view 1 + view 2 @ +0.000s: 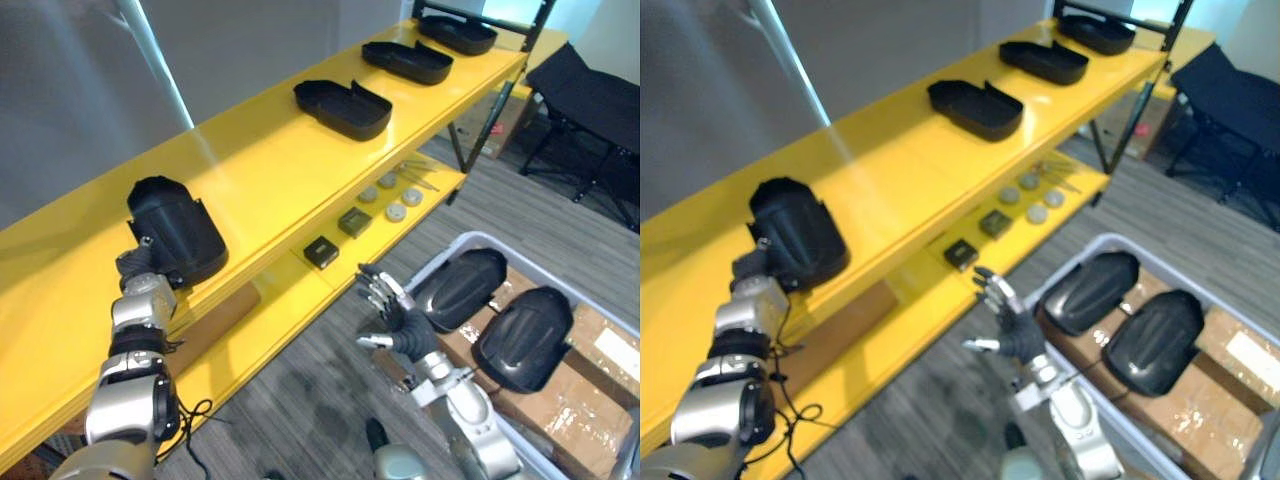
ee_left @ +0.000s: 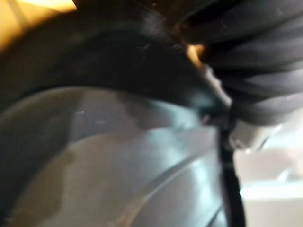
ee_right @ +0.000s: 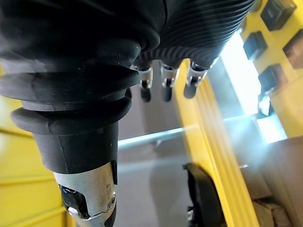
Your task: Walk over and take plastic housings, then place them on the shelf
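The housing (image 1: 175, 230) lay at the near end of the yellow top shelf (image 1: 260, 170), about flat and close to the front lip. The left robot hand (image 1: 138, 264) was against its lower near end. The fingers were hidden behind the black shell, so I could not tell whether they clasped it or only steadied it. The left wrist view showed the dark shell from very close.

Three other housings (image 1: 343, 108) (image 1: 407, 60) (image 1: 458, 33) lay hollow side up in a row farther along the same shelf, each well apart from the next. Judging by that row, this one was meant to end up flat in the next free spot. The placing looked nearly done.

The right robot hand (image 1: 392, 312) hung low in front of the lower shelf (image 1: 255, 345), its fingers spread and holding nothing. It was just beside the grey tub (image 1: 470, 237), where two more housings (image 1: 460, 287) (image 1: 522, 338) lay domed side up, side by side. That probably kept it near the supply for the next pick while staying out of the left arm's way
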Motion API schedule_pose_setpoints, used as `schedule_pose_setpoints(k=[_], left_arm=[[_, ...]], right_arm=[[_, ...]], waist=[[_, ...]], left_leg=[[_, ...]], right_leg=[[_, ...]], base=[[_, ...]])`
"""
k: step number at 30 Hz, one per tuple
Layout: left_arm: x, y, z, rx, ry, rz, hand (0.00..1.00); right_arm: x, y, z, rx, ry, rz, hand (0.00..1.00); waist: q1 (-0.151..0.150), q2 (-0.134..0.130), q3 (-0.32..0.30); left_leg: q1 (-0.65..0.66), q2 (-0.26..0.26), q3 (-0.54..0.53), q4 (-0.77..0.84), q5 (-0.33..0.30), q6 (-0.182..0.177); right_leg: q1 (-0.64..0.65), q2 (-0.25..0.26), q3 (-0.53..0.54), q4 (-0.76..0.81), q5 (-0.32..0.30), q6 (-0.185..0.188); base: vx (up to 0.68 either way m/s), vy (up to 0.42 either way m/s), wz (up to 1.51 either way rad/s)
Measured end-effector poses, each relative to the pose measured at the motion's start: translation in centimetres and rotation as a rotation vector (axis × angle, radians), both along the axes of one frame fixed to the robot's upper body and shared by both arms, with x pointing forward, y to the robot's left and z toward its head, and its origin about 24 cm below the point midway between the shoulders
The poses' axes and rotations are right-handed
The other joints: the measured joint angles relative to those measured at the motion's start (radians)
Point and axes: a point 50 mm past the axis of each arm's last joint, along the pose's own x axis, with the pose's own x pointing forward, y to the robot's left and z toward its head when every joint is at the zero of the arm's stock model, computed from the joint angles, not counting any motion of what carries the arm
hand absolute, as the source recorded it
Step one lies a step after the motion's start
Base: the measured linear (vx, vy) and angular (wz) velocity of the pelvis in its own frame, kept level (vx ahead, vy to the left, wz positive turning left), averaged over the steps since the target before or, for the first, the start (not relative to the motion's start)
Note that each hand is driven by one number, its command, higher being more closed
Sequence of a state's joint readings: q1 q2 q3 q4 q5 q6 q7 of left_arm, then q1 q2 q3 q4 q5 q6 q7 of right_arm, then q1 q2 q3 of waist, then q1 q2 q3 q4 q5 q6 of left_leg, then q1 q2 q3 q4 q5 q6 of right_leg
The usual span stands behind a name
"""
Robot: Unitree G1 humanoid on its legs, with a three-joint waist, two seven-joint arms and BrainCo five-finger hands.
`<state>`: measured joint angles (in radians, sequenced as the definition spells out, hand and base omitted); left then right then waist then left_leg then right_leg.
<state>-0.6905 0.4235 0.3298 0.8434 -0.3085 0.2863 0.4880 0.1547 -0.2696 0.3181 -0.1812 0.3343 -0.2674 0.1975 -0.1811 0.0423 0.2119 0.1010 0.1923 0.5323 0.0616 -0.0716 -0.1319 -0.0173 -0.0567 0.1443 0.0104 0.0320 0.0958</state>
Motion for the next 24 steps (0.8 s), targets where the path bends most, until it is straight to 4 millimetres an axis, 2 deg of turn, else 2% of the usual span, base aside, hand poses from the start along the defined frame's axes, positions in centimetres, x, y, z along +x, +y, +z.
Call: schedule_pose_setpoints(k=[8, 13, 17, 21, 24], left_arm=[[-0.2, 0.4, 0.3, -0.008, -0.067, 0.085, 0.0], [-0.4, 0.8, 1.0, 0.035, -0.146, 0.162, 0.0], [-0.6, 1.1, 2.6, 0.101, -0.291, 0.191, 0.0], [-1.1, -0.3, 5.6, 0.207, -0.493, 0.115, 0.0], [-1.9, -0.9, 6.7, 0.234, -0.594, 0.088, 0.0]], right_arm=[[-0.8, -0.3, -0.4, 0.019, -0.001, -0.013, 0.0], [-1.2, 0.6, -0.3, 0.045, -0.022, 0.014, 0.0], [-1.6, 0.9, -0.4, 0.074, -0.024, 0.007, 0.0], [-1.8, 1.5, -0.3, 0.112, -0.027, 0.005, 0.0], [-1.8, 1.8, -0.2, 0.143, -0.028, -0.01, 0.0]], waist=[[-0.005, -0.007, 0.006], [-0.009, -0.008, 0.005], [-0.007, -0.013, 0.002], [-0.004, -0.017, -0.004], [0.002, -0.023, -0.012]], left_leg=[[0.001, 0.0, -0.001, -0.001, 0.0, 0.0], [0.004, 0.0, -0.005, -0.003, 0.0, 0.0], [0.025, -0.001, -0.02, -0.019, 0.006, -0.003], [0.04, -0.005, -0.054, -0.049, 0.025, -0.004], [0.045, -0.01, -0.073, -0.071, 0.043, -0.002]], right_leg=[[0.0, 0.0, -0.002, 0.006, -0.002, -0.002], [0.006, 0.0, -0.006, 0.005, -0.002, -0.002], [0.037, -0.001, -0.02, -0.008, -0.002, -0.002], [0.062, 0.0, -0.063, -0.01, -0.003, -0.004], [0.07, -0.002, -0.085, -0.011, -0.004, -0.004]], base=[[0.0, 0.0, 0.0], [0.0, -0.001, 0.02], [0.0, -0.002, 0.11], [0.0, -0.015, 0.22], [-0.02, -0.016, 0.21]])
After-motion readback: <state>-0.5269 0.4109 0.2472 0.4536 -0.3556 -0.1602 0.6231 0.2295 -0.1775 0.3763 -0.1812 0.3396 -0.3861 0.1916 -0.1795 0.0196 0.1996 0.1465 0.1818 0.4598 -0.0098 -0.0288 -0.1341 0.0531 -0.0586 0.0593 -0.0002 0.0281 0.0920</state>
